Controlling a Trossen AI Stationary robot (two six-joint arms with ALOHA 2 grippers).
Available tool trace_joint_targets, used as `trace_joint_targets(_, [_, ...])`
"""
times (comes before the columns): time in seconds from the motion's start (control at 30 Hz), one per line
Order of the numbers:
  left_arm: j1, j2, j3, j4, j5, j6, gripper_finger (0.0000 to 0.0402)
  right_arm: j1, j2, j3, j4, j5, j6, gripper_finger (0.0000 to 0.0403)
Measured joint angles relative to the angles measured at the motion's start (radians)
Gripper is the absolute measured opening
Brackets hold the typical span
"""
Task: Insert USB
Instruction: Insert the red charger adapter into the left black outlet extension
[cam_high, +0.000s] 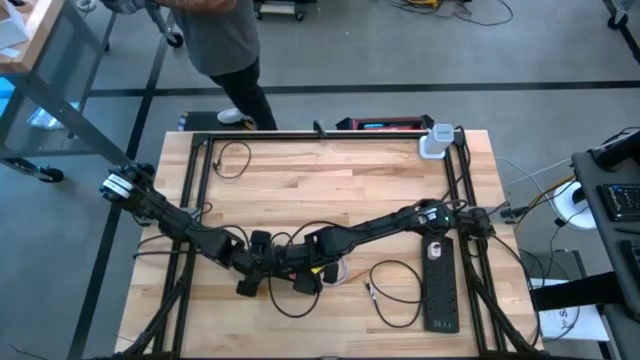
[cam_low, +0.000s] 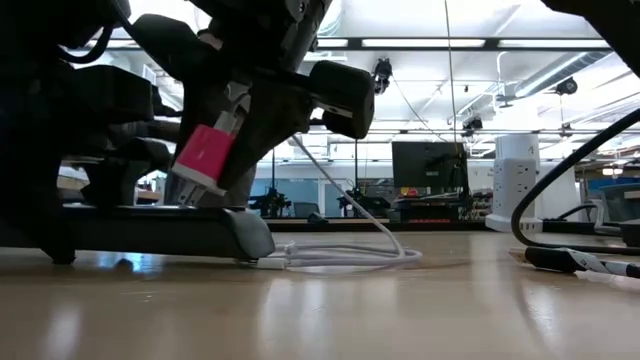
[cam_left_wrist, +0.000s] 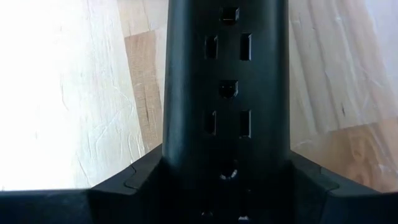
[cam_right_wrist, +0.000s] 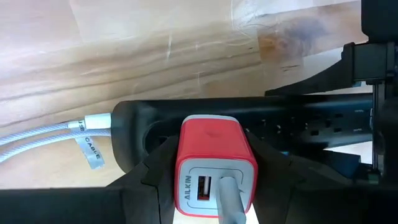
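Now the right gripper (cam_right_wrist: 211, 186) pinches the red charger (cam_right_wrist: 214, 158) between its fingers (cable (cam_right_wrist: 230, 202) already plugged in), just over the black power strip (cam_left_wrist: 225, 93), which the left gripper (cam_left_wrist: 225, 186) clamps.

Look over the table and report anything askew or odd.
The red USB charger, held between the right gripper fingers, tilts in the low view instead of standing square over the black power strip that the left gripper holds. Nothing looks spilled or damaged.

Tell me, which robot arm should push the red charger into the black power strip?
The right one, probably. Its gripper already holds the red charger just above the power strip, while the left gripper steadies that strip.
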Motion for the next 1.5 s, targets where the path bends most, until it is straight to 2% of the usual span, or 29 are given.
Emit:
trace_joint_targets(0.27, [0.0, 0.0, 0.0, -0.003, 0.004, -0.008, 0.0209, 0.023, -0.003, 0.043, -0.075, 0.064, -0.023, 0.0135])
trace_joint_targets(0.63, [0.001, 0.003, -0.002, 0.029, 0.014, -0.042, 0.0209, 0.03, 0.01, 0.033, -0.094, 0.071, -0.03, 0.0135])
trace_joint_targets(1.23, [0.0, 0.004, -0.006, 0.118, -0.006, 0.001, 0.0215, 0.016, 0.032, 0.008, -0.075, -0.04, -0.006, 0.0135])
trace_joint_targets(1.5, [0.003, -0.005, 0.033, 0.091, 0.012, 0.112, 0.0213, 0.002, 0.024, -0.059, -0.058, -0.108, 0.041, 0.0135])
